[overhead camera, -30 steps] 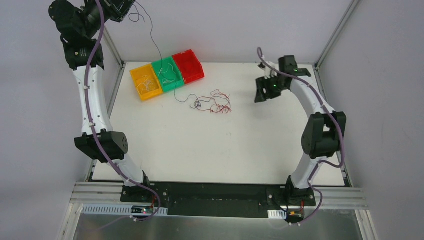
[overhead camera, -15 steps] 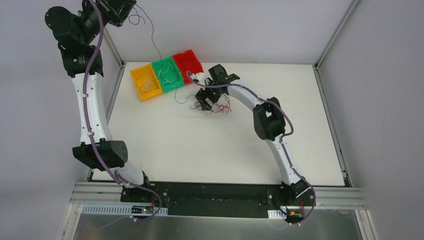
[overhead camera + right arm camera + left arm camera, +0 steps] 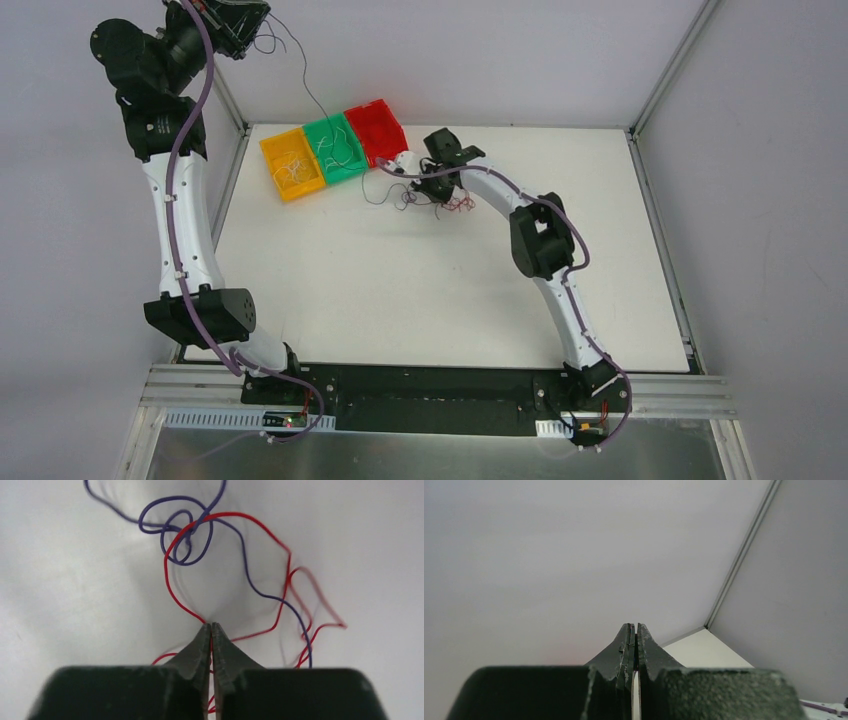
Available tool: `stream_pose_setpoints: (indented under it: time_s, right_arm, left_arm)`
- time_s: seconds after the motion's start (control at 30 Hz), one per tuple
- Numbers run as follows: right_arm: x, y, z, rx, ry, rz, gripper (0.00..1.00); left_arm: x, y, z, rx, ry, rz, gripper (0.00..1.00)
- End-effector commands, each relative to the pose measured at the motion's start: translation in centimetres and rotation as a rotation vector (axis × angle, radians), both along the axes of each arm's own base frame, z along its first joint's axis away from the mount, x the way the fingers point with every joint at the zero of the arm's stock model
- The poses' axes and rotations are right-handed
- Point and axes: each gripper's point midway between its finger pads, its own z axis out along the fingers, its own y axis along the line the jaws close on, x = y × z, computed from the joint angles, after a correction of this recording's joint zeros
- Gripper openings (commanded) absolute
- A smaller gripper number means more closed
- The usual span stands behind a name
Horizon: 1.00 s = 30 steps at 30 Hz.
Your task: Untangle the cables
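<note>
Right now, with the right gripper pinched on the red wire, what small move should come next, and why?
Probably a slow lift-and-pull of the right gripper away from the knot. Its fingers are shut on the red cable, which loops through a purple-blue cable coil just ahead; the left gripper, raised high, holds a dark cable trailing to the green bin.

I see the left arm (image 3: 195,230) standing tall at the far left, with the left gripper (image 3: 634,628) pinched tight on a dark cable (image 3: 308,85). The right arm (image 3: 565,305) stretches far and leftward. The right gripper (image 3: 210,626) points down, fingers pressed together on a red cable (image 3: 172,587).
</note>
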Motion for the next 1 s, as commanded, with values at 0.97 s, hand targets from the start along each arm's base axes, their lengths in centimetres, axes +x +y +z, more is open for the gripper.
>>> stream_pose_setpoints:
  time_s: [0.97]
  right_arm:
    - [-19.7,-30.7,-2.5,-0.519,0.939,-0.768,0.00]
  left_arm:
    - [-6.3,21.9,6.8,0.095,-0.135,1.013,0.00]
